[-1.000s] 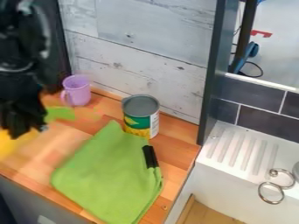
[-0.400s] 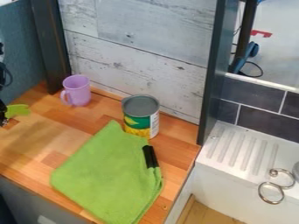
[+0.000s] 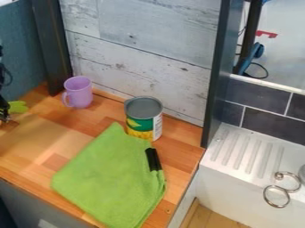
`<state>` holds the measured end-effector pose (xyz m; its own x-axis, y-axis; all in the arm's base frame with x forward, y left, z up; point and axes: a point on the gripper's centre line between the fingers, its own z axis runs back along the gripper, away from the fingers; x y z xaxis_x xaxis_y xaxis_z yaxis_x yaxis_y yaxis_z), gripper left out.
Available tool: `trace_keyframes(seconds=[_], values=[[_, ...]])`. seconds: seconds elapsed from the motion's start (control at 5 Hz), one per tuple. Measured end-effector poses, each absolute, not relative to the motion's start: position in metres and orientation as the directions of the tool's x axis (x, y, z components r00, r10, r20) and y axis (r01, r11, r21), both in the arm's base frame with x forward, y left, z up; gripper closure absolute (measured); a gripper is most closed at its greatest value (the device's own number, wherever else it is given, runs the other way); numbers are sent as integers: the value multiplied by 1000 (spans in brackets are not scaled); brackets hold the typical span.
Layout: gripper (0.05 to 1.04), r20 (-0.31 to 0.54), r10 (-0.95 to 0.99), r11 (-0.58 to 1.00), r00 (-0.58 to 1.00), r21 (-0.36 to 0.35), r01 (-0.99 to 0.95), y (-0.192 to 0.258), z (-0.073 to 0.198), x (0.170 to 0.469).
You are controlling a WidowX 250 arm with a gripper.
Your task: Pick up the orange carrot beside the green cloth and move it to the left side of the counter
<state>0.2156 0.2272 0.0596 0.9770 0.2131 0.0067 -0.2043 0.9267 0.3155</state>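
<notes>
Camera view: at the far left edge, the black gripper [image 3: 5, 116] hangs low over the wooden counter [image 3: 65, 129], partly cut off by the frame, and I cannot tell whether it is clenched or released. Right against it in the view is a small green piece [image 3: 18, 107] with a lobed outer end, its near end hidden behind the gripper. Its long axis runs roughly level across the view—the lobed end points right, toward the purple mug [image 3: 79, 92], well apart from it. Whether the gripper grasps the piece or only overlaps it cannot be told. The mug stands upright near the wall, its handle turned to the left. Farther right, a can [image 3: 143, 119] with a green and yellow label stands upright. A green cloth [image 3: 110, 176] lies flat in front of it—a black strip [image 3: 153, 159] near its right edge—and beyond the counter is a white ribbed drainboard [image 3: 247, 153].
</notes>
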Motion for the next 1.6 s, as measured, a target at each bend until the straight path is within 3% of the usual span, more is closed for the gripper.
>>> trace_keyframes(seconds=[0.6,0.8,1.2,1.6], values=[[901,92,232,912,968,324,-249,245,42,230],[659,92,234,917,968,311,-252,243,41,230],[98,166,272,877,948,363,-315,218,87,217],[81,116,201,933,973,281,-226,176,113,202]])
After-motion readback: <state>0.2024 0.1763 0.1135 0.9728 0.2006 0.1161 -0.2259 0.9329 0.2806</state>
